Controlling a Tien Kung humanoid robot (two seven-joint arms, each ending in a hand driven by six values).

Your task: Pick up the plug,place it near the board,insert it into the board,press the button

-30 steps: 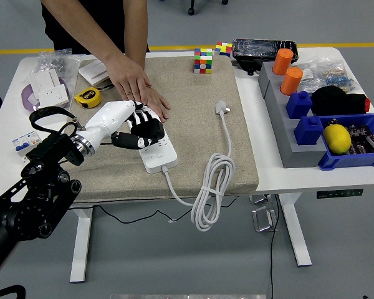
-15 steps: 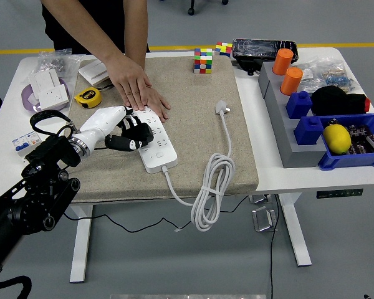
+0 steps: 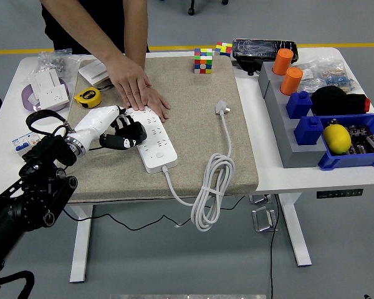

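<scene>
A white power strip [image 3: 154, 144] lies on the beige mat [image 3: 193, 124], its cable running off the front edge. The white plug [image 3: 222, 108] rests on the mat to the right, its cord coiled in a loop [image 3: 213, 180] that hangs over the table's edge. My left hand [image 3: 126, 132] hovers at the strip's left side, black fingers loosely curled, holding a black plug with its cable. A person's hand [image 3: 137, 90] presses flat on the strip's far end. My right arm is out of the picture.
A yellow tape measure [image 3: 87, 96] and white sockets [image 3: 48, 87] sit at the left. Two puzzle cubes [image 3: 203, 60] stand at the back. Grey and blue bins [image 3: 327, 134] with orange cups, a lemon and parts fill the right table.
My left hand has drawn back leftward to the power strip's left edge, leaving most of its top uncovered. The person's hand stays on the strip's far end. Plug and cord have not moved.
</scene>
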